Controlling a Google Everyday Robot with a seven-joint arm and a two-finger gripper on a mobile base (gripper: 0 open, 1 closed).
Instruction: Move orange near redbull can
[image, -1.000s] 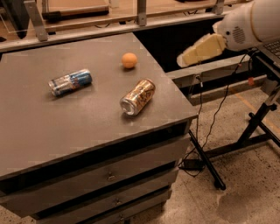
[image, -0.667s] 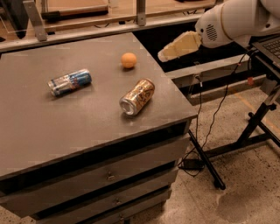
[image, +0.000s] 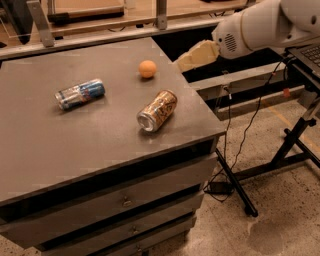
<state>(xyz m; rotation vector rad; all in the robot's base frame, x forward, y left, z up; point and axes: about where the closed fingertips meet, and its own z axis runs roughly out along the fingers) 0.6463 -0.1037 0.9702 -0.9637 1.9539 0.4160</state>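
- Now the claw (image: 187, 60) sits at the upper right of the frame, just off the bench's (image: 90, 150) right edge. It points left and slightly down toward the orange (image: 147, 69).
- Over the last second it has slid leftward from further right in the frame, closing much of the gap. It is now near the fruit but clearly apart from it.
- I cannot tell how far open the claw is. Nothing appears to be in its hold.
- The orange rests on the bench in the upper middle of the frame, close to the right edge, and has not moved.
- The redbull can (image: 80, 93) lies on its side at the left of the frame, well apart from the orange, and is unmoved too.
- The gold-and-brown can (image: 157, 110) lies on its side below the orange, toward the centre.
- The change looks like the approach phase: the reach is nearly done, but the pick has not begun.
- Judged from here, the carry goes leftward across the bench. The path should pass above the gold can's place in the frame.
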